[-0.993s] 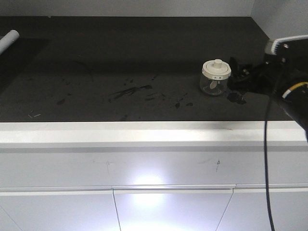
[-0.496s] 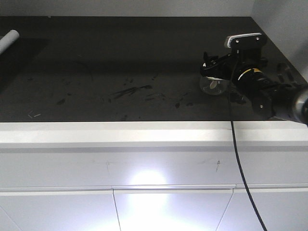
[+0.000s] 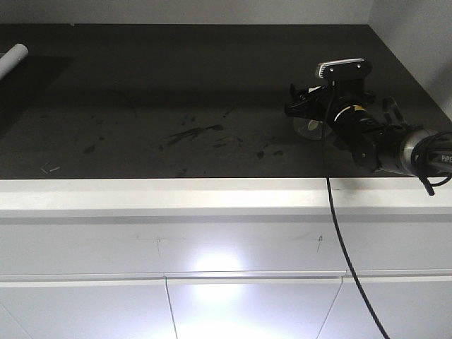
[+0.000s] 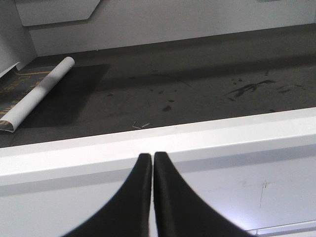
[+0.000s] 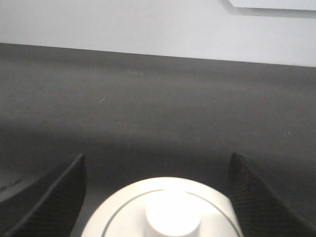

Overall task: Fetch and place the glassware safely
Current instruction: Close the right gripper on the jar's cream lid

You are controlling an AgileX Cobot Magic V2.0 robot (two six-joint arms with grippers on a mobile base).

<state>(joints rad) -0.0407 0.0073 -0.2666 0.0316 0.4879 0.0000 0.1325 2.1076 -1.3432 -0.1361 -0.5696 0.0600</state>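
Scuffed black countertop [image 3: 176,85] | white cabinets [image 3: 247,304] | jar [image 5: 165,212] inside spread right pincer [image 5: 157,163]

Cream-lidded glass jar [image 5: 173,212] stands upright on countertop [image 3: 176,85].

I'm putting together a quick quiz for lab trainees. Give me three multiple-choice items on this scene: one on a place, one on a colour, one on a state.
1. Where on the black counter does the white tube lie?
A front right corner
B far left
C middle

2. What colour is the lid of the glass jar?
A cream-white
B red
C blue

3. The right pincer is:
A shut on the lid
B out of view
C open, fingers either side of the lid

Answers:
1. B, the tube sits at the counter's left edge.
2. A, the right wrist view shows a pale lid.
3. C, both fingers stand apart from the lid.
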